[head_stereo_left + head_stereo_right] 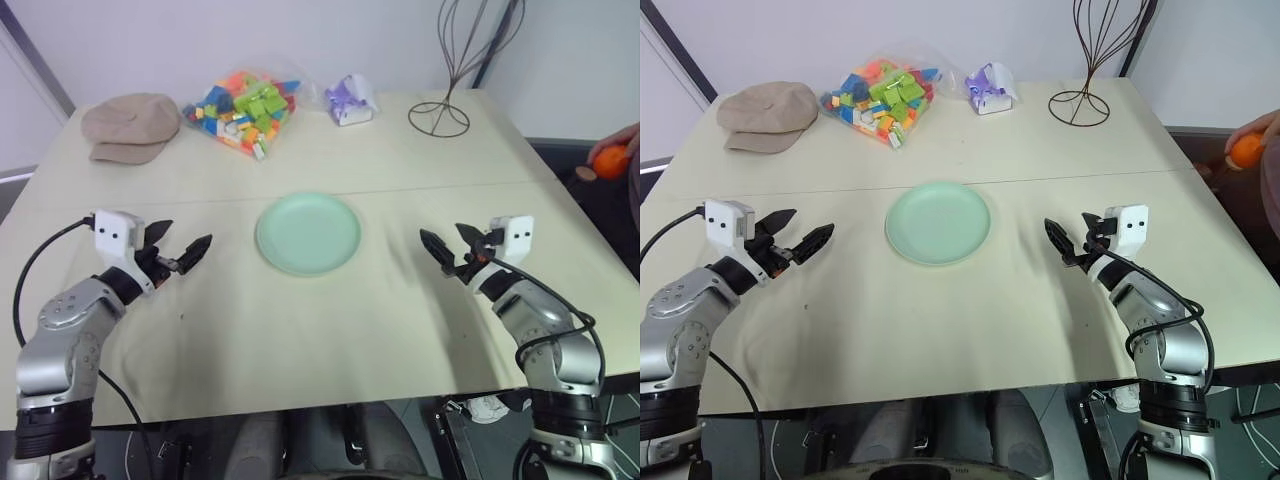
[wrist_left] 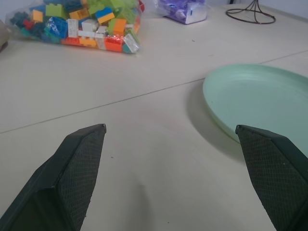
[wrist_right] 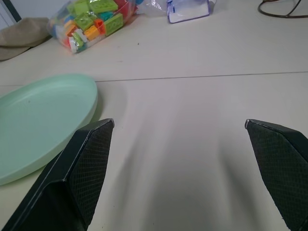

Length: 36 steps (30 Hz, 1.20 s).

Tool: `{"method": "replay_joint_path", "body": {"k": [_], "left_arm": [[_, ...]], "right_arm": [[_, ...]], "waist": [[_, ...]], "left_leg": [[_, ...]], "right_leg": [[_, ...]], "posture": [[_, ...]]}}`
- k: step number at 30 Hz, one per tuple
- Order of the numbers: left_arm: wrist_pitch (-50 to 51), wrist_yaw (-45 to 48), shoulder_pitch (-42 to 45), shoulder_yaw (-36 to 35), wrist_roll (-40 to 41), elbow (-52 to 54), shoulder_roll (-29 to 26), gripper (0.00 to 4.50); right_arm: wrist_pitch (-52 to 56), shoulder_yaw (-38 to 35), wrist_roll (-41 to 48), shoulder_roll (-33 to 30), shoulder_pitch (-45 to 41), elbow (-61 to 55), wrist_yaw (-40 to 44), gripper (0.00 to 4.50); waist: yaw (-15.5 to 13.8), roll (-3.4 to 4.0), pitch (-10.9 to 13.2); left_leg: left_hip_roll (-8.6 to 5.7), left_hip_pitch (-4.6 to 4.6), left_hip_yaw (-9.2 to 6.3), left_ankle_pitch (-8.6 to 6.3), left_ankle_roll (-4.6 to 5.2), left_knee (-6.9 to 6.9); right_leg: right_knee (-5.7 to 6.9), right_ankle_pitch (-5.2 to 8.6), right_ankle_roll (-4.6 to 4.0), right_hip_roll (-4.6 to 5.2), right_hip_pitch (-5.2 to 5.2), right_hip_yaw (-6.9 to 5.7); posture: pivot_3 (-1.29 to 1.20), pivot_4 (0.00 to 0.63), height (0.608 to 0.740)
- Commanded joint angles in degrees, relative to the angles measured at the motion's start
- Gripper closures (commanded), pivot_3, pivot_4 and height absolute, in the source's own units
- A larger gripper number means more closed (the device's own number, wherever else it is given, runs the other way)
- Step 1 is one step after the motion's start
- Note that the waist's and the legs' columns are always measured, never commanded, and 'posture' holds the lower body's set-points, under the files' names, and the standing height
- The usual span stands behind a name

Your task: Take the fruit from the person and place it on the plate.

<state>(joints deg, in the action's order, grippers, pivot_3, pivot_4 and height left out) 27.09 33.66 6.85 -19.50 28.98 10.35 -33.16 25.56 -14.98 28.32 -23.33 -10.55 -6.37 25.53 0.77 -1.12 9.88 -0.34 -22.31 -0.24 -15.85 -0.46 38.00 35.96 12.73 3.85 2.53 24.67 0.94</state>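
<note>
- Two robot tools hover low over a pale bench [image 1: 400,330], one at each side, both nearest the viewer.
- Left tool [image 1: 186,248]: its two black fingers stand wide apart, pointing toward the middle of the bench, with nothing between them.
- One beige flat cap [image 1: 130,126] lies at the far left corner of the bench.
- One clear bag of multicoloured toy bricks [image 1: 243,108] lies just right of the cap, at the far edge.
- One round pale green plate [image 1: 308,233] sits at the middle of the bench, between the two tools and apart from both. It holds nothing.
- One small purple and white packet [image 1: 350,101] lies at the far edge, right of the bag of bricks.
- One dark wire stand [image 1: 440,115] with a round wire base rises from the far right part of the bench.
- Right tool [image 1: 447,251]: its two black fingers are also spread wide, pointing toward the plate, with nothing held.
- One round orange fruit [image 1: 1245,151] is at the far right, beyond the bench's right edge, held in a person's hand [image 1: 1258,128] that reaches in from the frame's edge. It is well apart from the plate and from both tools.
</note>
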Motion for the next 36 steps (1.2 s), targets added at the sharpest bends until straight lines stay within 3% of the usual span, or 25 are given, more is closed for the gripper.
{"method": "replay_joint_path", "body": {"k": [1, 20, 30, 36], "left_arm": [[-0.6, 0.3, 0.6, -0.9, 0.4, 1.6, -0.8, 0.01], [-1.0, 0.5, 1.0, -1.0, 0.2, 1.0, -1.0, 0.01], [-0.7, 1.3, 1.4, -1.1, 0.2, -0.2, -1.8, 0.01], [-0.3, 1.5, 3.5, 0.2, -0.1, -1.3, -2.0, 0.01]], "right_arm": [[-1.0, -1.3, 0.3, -0.1, -0.3, -1.6, -0.3, 0.00], [-1.8, -2.3, 0.7, 0.3, -1.2, -1.2, -1.7, 0.00], [10.0, -6.6, 21.6, 2.4, -3.0, -18.9, -6.3, 0.00], [6.2, 1.0, 13.2, 2.8, -9.7, -17.2, -8.4, 0.00]], "waist": [[0.0, 0.00, 0.0], [0.0, 0.00, 0.0], [0.0, 0.13, 0.1], [0.1, 0.11, 0.1]], "left_leg": [[0.00, 0.00, 0.00, 0.00, 0.00, 0.00], [0.00, -0.01, 0.00, 0.00, 0.00, 0.00], [0.03, -0.05, -0.03, 0.00, 0.00, -0.02], [0.03, -0.05, -0.03, 0.00, 0.00, -0.02]], "right_leg": [[0.00, 0.00, 0.00, 0.00, 0.00, 0.00], [-0.02, 0.00, 0.00, 0.00, 0.00, 0.00], [-0.02, 0.00, 0.01, 0.00, 0.04, -0.01], [-0.03, 0.00, 0.00, 0.00, 0.07, -0.03]], "posture": [[0.00, 0.150, 0.740], [0.00, 0.150, 0.740], [0.00, 0.150, 0.740], [0.00, 0.150, 0.740]]}}
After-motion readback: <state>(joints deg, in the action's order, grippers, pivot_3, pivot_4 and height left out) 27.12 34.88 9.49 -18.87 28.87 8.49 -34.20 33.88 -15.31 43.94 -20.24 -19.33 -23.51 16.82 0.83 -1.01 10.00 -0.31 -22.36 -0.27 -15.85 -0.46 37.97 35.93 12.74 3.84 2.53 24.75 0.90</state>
